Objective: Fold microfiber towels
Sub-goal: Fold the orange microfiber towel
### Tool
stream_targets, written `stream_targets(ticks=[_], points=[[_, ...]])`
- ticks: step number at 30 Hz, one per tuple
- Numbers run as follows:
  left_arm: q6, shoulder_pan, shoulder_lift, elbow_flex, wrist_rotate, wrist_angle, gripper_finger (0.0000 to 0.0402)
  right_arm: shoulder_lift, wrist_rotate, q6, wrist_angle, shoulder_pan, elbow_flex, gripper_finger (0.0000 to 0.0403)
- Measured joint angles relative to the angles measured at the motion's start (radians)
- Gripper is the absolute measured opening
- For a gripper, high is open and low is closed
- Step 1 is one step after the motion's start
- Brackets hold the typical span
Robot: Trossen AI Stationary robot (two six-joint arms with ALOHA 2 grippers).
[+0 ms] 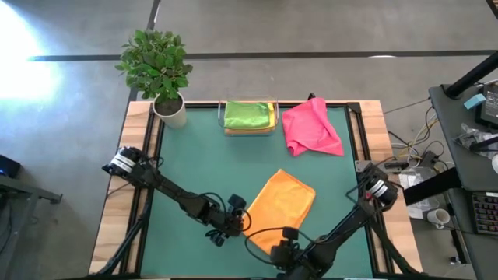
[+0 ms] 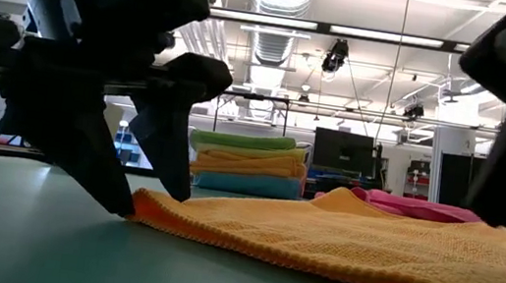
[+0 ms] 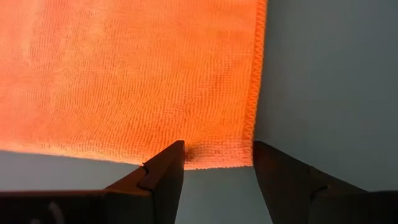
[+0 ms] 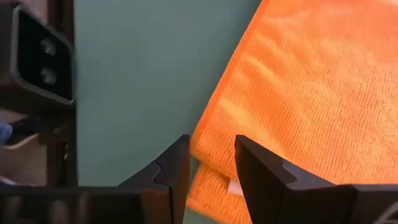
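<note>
An orange microfiber towel (image 1: 282, 208) lies folded and aslant on the green table top, nearer the front edge. My left gripper (image 3: 217, 158) is open and low at the towel's left corner (image 3: 239, 149), one finger on each side of it. My right gripper (image 4: 208, 158) is open over the towel's near corner (image 4: 214, 152), where two layers show. A pink towel (image 1: 311, 128) lies crumpled at the far right. Folded green and yellow towels (image 1: 249, 114) sit stacked in a clear tray (image 1: 249, 131) at the far edge. My left gripper slants down from the table's left, its open fingers (image 3: 171, 165) standing on either side of the orange towel's left corner (image 2: 140, 207), which lies flat on the table. I cannot tell whether a fingertip touches the cloth.
A potted plant (image 1: 159, 70) stands at the far left corner. The table's wooden frame (image 1: 373, 140) and dark rails run along both sides. Bare green surface (image 1: 194, 163) lies left of the orange towel.
</note>
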Motion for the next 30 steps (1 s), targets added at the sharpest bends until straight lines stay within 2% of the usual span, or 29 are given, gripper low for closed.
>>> stream_targets(ticks=[6,21,26,30], points=[[-0.013,0.009,0.0,-0.001,-0.019,0.0,0.0161,0.014,-0.009,0.002,0.001,-0.017,0.0,0.0123],[-0.013,0.014,0.0,0.002,-0.02,0.001,0.0009,0.014,-0.053,0.054,0.0,-0.027,-0.016,0.0123],[-0.018,0.014,0.0,0.001,-0.02,0.001,0.0006,0.014,-0.058,0.054,0.003,-0.033,-0.031,0.0123],[-0.097,0.014,0.0,0.002,-0.02,0.0,0.0002,0.013,-0.081,0.049,0.03,-0.039,-0.037,0.0123]])
